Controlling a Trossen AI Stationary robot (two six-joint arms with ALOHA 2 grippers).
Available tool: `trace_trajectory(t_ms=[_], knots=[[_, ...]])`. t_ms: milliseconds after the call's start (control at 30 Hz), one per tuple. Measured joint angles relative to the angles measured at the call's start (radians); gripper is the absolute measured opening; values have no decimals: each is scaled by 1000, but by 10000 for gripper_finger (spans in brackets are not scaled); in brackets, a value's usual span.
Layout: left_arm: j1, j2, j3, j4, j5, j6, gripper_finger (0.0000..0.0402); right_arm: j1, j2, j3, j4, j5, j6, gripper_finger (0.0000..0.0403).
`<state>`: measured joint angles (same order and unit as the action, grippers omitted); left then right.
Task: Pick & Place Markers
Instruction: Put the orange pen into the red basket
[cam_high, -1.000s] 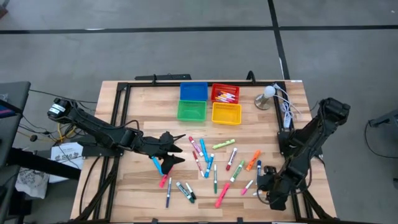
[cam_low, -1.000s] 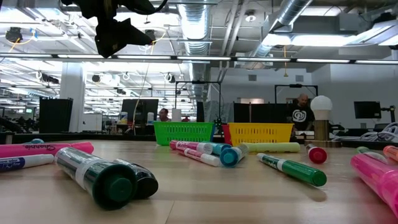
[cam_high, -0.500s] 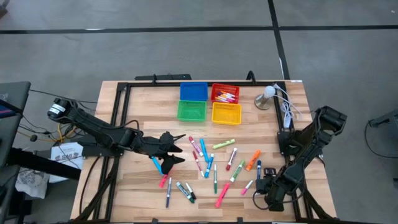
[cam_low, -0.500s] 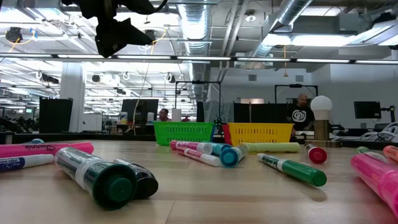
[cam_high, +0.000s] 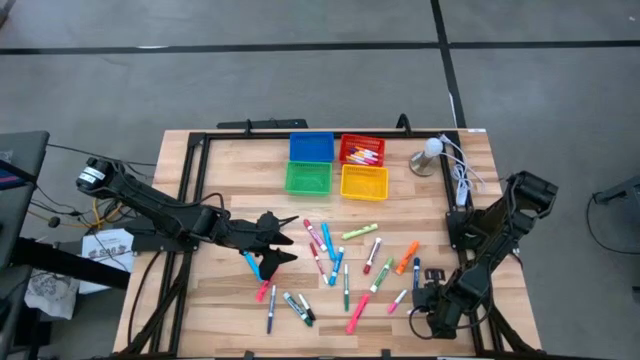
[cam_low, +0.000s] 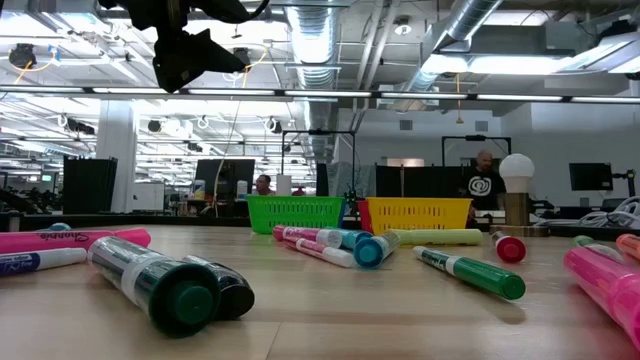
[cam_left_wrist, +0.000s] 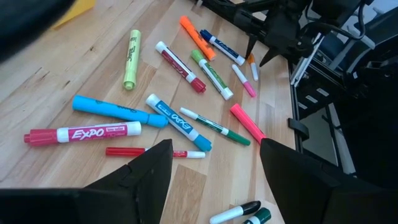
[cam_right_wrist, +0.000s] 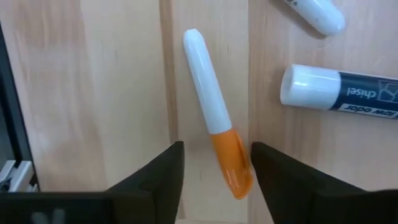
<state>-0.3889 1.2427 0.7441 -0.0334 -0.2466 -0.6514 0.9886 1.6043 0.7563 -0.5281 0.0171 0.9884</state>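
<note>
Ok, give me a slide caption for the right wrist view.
Right end effector descending with its fingers straddling the orange-capped white marker on the wooden table.

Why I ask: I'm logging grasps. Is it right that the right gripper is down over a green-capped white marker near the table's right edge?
Not quite: the cap is orange, not green. The right wrist view shows the right gripper straddling the orange-capped white marker lying on the table; the rest stands.

A pale wooden plank table (cam_high: 230, 170) with a black frame carries scattered markers (cam_high: 345, 265) across its middle. At its far edge sit four bins (cam_high: 337, 164), blue, red, green and yellow, beside a small white lamp (cam_high: 430, 153) and white cables (cam_high: 462, 175).
</note>
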Motion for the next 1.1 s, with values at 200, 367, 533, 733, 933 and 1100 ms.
trace_trajectory(t_ms=[200, 367, 533, 733, 933, 1100], knots=[[0, 0, 0, 0, 0, 0, 242, 0, 1, 0, -11, 10, 0, 140], [0, 0, 0, 0, 0, 0, 242, 0, 2, -1, -18, 17, 7, 108], [0, 0, 0, 0, 0, 0, 242, -1, 2, -2, -22, 19, 7, 73], [0, 0, 0, 0, 0, 0, 242, 1, 1, -1, -21, -7, 6, 42], [0, 0, 0, 0, 0, 19, 242, 23, 6, 24, -29, -42, -22, 38], [0, 0, 0, 0, 0, 19, 242, 24, 11, 85, -54, -110, -88, 36]])
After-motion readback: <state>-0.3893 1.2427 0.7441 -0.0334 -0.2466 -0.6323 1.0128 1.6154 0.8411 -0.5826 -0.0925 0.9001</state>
